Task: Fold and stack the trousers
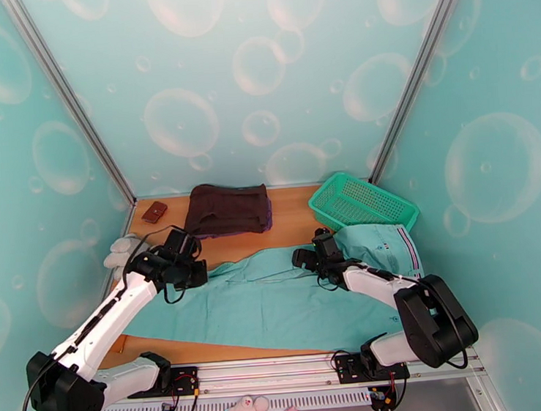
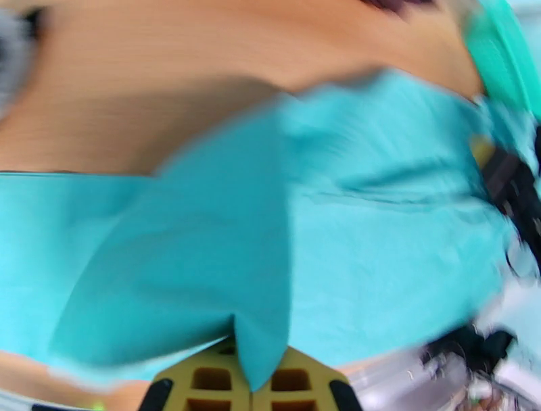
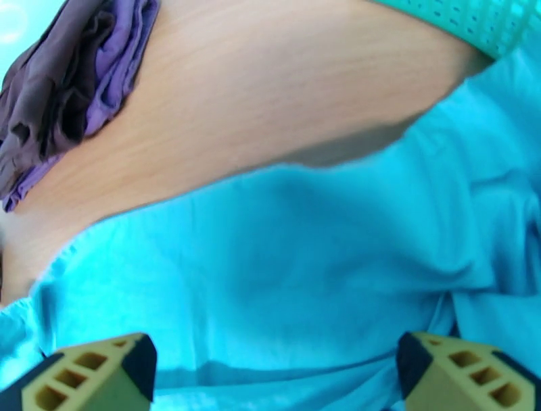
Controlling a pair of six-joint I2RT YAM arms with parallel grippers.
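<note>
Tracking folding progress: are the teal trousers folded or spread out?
Mostly spread out. The trousers lie flat along the table; only one corner is lifted, pinched in the left jaws.

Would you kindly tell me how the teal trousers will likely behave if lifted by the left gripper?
Probably floppy: the trousers form a soft peak where the left gripper pinches them. Likely light, since the cloth looks thin and lies wrinkled. The unheld length would probably sag and drag across the wooden table.
</note>
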